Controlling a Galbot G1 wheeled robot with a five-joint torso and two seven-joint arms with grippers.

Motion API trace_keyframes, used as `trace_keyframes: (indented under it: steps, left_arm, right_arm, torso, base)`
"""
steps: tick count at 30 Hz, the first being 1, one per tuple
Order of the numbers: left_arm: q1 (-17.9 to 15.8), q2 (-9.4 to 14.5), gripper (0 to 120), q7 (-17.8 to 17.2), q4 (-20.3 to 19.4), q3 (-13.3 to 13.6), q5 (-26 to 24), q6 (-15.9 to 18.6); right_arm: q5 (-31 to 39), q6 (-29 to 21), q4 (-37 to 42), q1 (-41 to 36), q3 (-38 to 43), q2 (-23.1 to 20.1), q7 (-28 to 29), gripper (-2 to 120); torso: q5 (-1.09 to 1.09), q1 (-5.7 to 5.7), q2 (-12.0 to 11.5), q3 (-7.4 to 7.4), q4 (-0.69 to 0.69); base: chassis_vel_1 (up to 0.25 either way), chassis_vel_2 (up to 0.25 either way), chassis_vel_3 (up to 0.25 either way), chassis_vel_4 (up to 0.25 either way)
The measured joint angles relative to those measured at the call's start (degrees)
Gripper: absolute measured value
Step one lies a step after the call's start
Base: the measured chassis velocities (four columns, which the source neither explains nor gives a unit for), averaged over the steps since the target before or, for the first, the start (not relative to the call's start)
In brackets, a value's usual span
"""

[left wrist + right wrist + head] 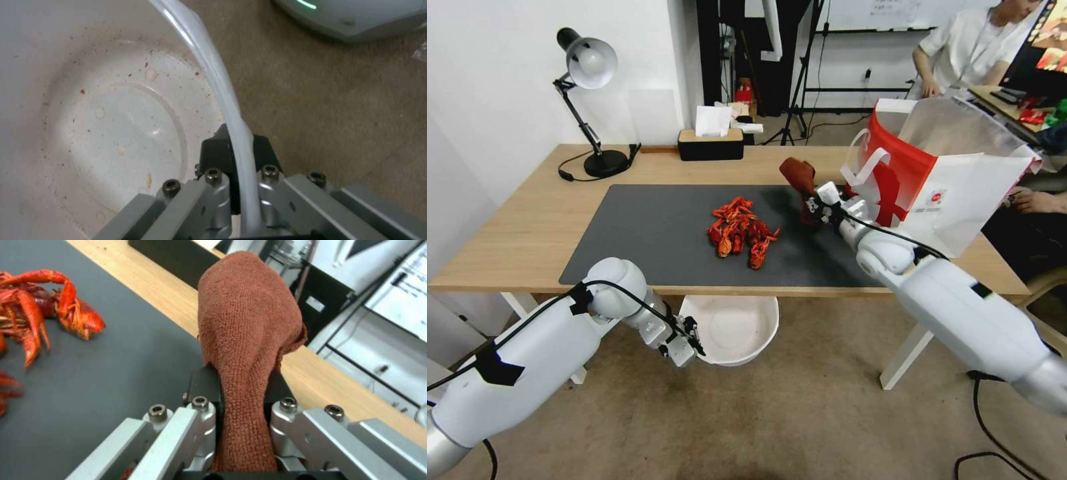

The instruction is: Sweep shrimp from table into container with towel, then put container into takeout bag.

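Note:
Several red-orange crayfish [739, 231] [40, 313] lie heaped near the middle of the dark grey mat [647, 233] on the wooden table [527, 227]. My right gripper [812, 202] [240, 380] hovers over the mat just right of the heap, shut on the rust-red towel [798, 175] [247, 323], which sticks up from the fingers. Below the table's front edge, my left gripper [692, 339] [238, 150] is shut on the rim of the white container [735, 329] [111, 126], holding it under the edge. The white and red takeout bag [954, 173] stands open at the table's right end.
A black desk lamp [590, 113] stands at the back left. A black tissue box [710, 143] with white tissues sits at the back centre. White table legs [904, 353] reach the carpet. A person sits behind the bag, and a hand rests at the right.

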Motion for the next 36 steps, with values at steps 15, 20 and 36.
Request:
trace_keyframes:
  steps: [15,20,36]
  left_arm:
    - [0.0,0.3,0,-0.9,0.0,-0.3,0.9,-1.1]
    - [-0.7,0.2,0,-0.6,0.3,1.6,0.8,-2.2]
    - [-8.4,-2.6,0,1.0,5.8,8.4,-2.4,-1.8]
  right_arm:
    - [1.8,4.2,-16.5,9.2,-8.1,8.7,-10.1,8]
    - [1.8,6.2,-17.7,9.1,-8.7,8.5,-13.1,8]
    - [2.2,6.4,-13.7,8.6,-11.2,7.1,-15.0,8]
  torso:
    - [0.0,-0.01,0.0,0.0,0.01]
    - [-0.01,-0.01,0.0,-0.01,-0.01]
    - [-0.01,-0.01,0.0,-0.01,0.0]
  base:
    - [0.0,0.0,0.0,0.0]
    - [0.0,0.0,0.0,0.0]
    - [0.0,0.0,0.0,0.0]
